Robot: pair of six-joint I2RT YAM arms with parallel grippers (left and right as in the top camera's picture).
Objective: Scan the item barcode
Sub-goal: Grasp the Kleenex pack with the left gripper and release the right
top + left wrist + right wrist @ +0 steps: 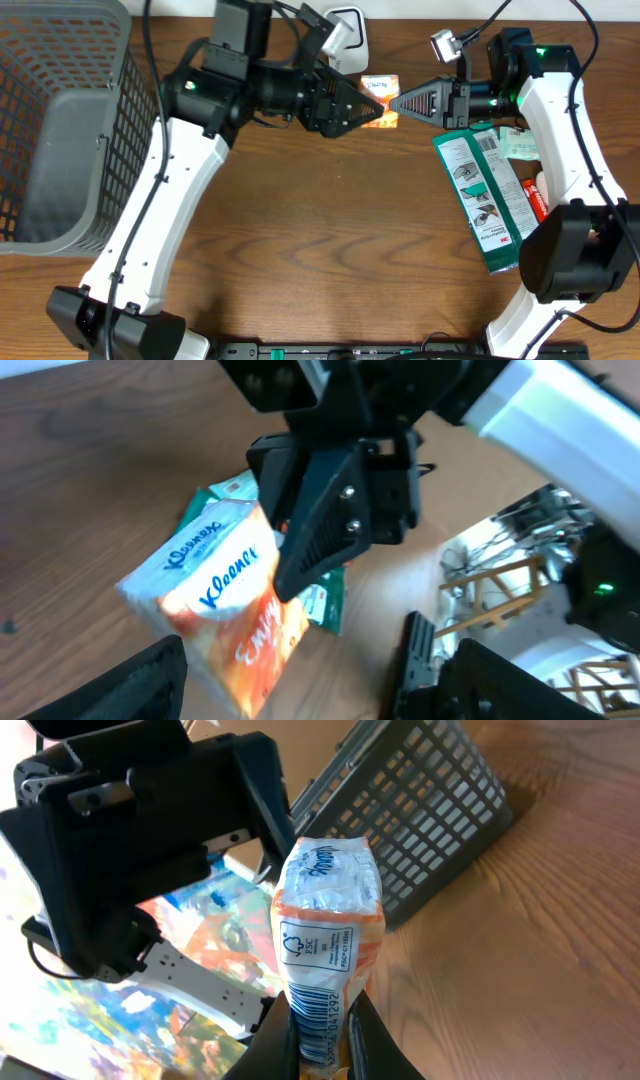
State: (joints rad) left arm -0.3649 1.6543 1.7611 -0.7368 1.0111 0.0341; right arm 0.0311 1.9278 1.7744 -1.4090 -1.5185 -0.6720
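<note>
The item is a white and orange Kleenex tissue pack [381,90], held up over the table's back middle. My right gripper [396,104] is shut on one end of it. In the right wrist view the pack [325,910] stands up from between the fingers, and its barcode [318,1018] sits right at the grip. My left gripper [368,108] faces it from the left and is open. In the left wrist view the pack [225,600] hangs tilted, its orange end reaching down between my left fingers [140,685] without touching them.
A grey plastic basket [70,130] fills the left side. A white device [347,35] stands at the back behind the pack. A long green 3M package [482,195], a small pale packet [520,148] and a red item [535,200] lie at the right.
</note>
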